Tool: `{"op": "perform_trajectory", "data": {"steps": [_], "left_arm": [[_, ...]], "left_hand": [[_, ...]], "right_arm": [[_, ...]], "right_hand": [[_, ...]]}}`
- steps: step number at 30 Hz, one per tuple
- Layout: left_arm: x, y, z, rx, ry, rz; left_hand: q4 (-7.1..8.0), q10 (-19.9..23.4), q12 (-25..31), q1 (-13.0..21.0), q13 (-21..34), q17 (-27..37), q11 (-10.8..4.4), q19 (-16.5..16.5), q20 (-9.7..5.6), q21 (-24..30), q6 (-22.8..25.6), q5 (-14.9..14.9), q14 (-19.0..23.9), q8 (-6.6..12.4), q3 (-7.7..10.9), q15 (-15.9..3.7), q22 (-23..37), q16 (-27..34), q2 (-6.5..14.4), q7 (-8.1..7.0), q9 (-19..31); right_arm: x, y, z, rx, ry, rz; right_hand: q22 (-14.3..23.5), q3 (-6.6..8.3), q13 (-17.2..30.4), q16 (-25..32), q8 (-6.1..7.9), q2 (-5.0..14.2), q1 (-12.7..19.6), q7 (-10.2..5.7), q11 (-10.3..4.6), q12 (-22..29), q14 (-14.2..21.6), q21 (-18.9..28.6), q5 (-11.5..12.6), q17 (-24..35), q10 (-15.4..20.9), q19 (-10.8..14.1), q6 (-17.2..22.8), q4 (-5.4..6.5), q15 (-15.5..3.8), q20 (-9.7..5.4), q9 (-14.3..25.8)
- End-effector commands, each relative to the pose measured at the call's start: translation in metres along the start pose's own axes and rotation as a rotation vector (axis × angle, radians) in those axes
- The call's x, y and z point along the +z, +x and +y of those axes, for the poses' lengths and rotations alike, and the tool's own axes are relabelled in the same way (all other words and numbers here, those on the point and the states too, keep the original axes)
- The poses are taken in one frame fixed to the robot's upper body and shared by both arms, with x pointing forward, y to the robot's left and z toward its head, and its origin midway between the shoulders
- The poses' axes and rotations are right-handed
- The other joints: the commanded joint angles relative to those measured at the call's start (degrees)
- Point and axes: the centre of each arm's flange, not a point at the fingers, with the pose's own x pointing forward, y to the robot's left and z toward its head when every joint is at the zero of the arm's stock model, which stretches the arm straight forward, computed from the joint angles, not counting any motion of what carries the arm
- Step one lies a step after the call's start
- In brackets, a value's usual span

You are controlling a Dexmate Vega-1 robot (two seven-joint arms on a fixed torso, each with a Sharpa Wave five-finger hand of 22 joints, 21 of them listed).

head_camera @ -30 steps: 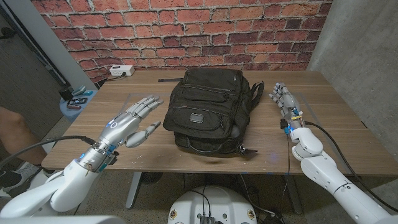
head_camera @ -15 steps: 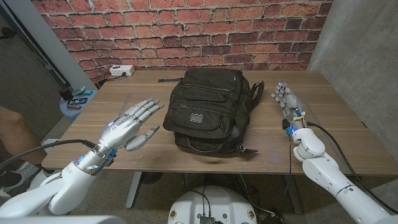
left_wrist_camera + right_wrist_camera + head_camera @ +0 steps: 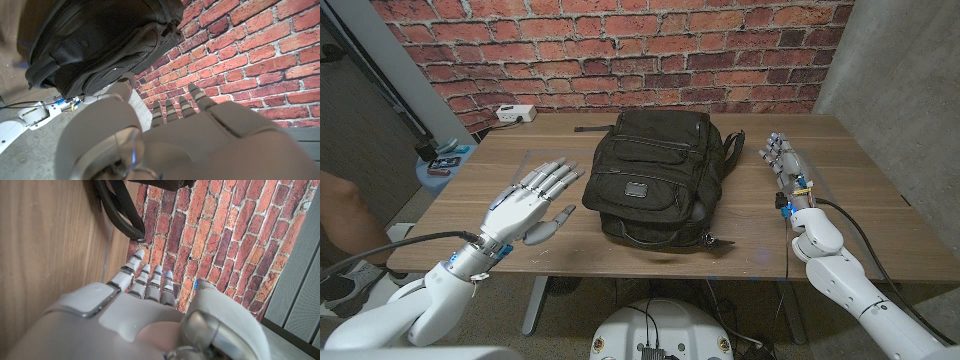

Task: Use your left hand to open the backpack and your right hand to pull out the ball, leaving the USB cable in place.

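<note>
A black backpack (image 3: 655,180) lies closed on the middle of the wooden table (image 3: 880,210); its zippers are shut and nothing inside it can be seen. My left hand (image 3: 528,205) hovers to the left of the pack with fingers spread, holding nothing, a short gap from its side. The left wrist view looks past that hand (image 3: 170,125) at the backpack (image 3: 100,45). My right hand (image 3: 783,160) hovers over the table right of the pack, fingers straight and empty, near a shoulder strap (image 3: 732,152). The strap (image 3: 120,210) also shows beyond the right hand (image 3: 145,287).
A white power strip (image 3: 516,114) lies at the table's far left corner. A small side table with items (image 3: 444,163) stands left of the table. A person's leg (image 3: 338,205) is at the picture's left edge. A brick wall rises behind the table.
My left hand has sunk a little and drawn back toward the near edge, fingers still spread. My right hand has shifted slightly to the right.
</note>
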Motion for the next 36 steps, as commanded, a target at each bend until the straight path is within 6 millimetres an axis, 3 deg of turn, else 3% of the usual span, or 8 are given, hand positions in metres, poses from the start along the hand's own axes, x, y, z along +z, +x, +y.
{"op": "perform_trajectory", "data": {"steps": [1, 11, 22, 36], "left_arm": [[0.004, 0.001, -0.01, -0.02, 0.098, -0.011], [0.01, 0.006, -0.015, -0.01, 0.145, -0.029], [0.015, 0.008, -0.018, 0.07, 0.192, -0.027], [0.013, 0.003, -0.027, 0.069, 0.207, -0.007]], "left_hand": [[0.36, 0.37, 0.35, -9.55, 0.38, 0.12, -0.4, -0.36, 0.17, 0.16, 0.82, 0.14, 0.4, 0.53, -0.18, 0.13, 0.3, 0.36, -10.86, -0.12, 0.26], [0.43, 0.96, 0.96, -8.0, 0.97, 0.19, -0.44, -0.2, 0.58, 0.31, 1.44, 0.15, 1.34, 0.88, -0.32, 0.23, 0.34, 0.66, -11.26, 0.17, 0.48], [0.43, 2.12, 2.56, -4.28, 2.4, 0.35, -0.5, 1.11, 1.01, 0.83, 3.27, 0.34, 3.79, 1.95, -0.16, 0.06, 0.39, 1.15, -11.34, -0.62, 1.22], [0.53, 2.27, 4.96, 0.27, 4.99, 0.64, 0.11, 2.09, 0.73, 1.1, 1.88, 0.68, 5.5, 2.1, -0.21, 0.02, 0.47, 1.06, -10.86, 2.08, 2.51]], "right_arm": [[-0.002, -0.004, -0.002, -0.013, 0.013, -0.009], [-0.004, -0.01, -0.007, -0.025, 0.032, -0.018], [-0.009, -0.012, -0.011, -0.03, 0.055, -0.027], [-0.013, -0.01, -0.013, -0.033, 0.076, -0.035]], "right_hand": [[0.18, 0.37, 0.1, 0.33, -0.21, -0.34, 0.28, 0.12, 0.39, 0.12, 0.34, -0.18, -0.27, 0.01, 0.04, 0.54, -0.06, -0.06, -0.42, -2.14, 0.09], [0.18, 0.53, 0.11, 0.33, -0.17, -0.38, 0.24, 0.15, 0.34, 0.15, 0.32, -0.19, -0.44, 0.0, 0.09, 0.57, -0.1, -0.14, -0.4, -2.14, 0.08], [0.18, 0.65, 0.12, 0.36, -0.14, -0.41, 0.17, 0.11, 0.3, 0.14, 0.35, -0.19, -0.57, 0.01, 0.04, 0.59, -0.12, -0.17, -0.42, -2.1, 0.07], [0.19, 0.86, 0.12, 0.38, -0.09, -0.43, 0.11, 0.1, 0.28, 0.15, 0.37, -0.21, -0.74, 0.0, 0.05, 0.6, -0.13, -0.26, -0.48, -2.07, 0.06]]}}
